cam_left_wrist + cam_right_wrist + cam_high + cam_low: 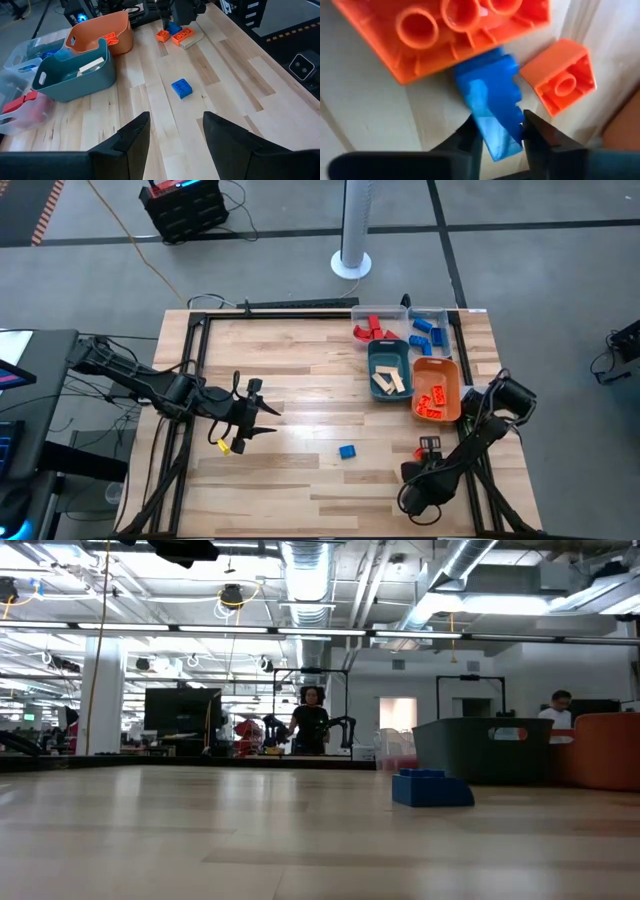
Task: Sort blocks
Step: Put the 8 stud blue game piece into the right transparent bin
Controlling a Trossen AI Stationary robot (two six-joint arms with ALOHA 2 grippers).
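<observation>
A loose blue block [347, 451] lies flat on the table, ahead of my open left gripper [270, 420], which hovers left of the middle; it also shows in the left wrist view [181, 88]. My right gripper [497, 125] is near the table's right near corner, shut on a second blue block [492, 107]. This block sits among a large orange block [460, 30] lying studs-down, a small orange block [562, 82] and a tan block [194, 42]. Other blocks lie sorted in the trays. My right gripper pinches the second blue block between its two fingers, on opposite side faces near one end [505, 135]. The fingers [535, 132] come from above, pointing down. The block is tilted, and its far end touches the large orange block's edge. Whether it rests on the table cannot be told.
Two clear trays [400, 315] at the far right edge hold blocks, red in one and blue in the other. In front of them stand a teal tray [390, 345] with tan blocks and an orange tray [452, 370] with orange blocks. Bare wood spreads across the middle and left. People stand in the room behind.
</observation>
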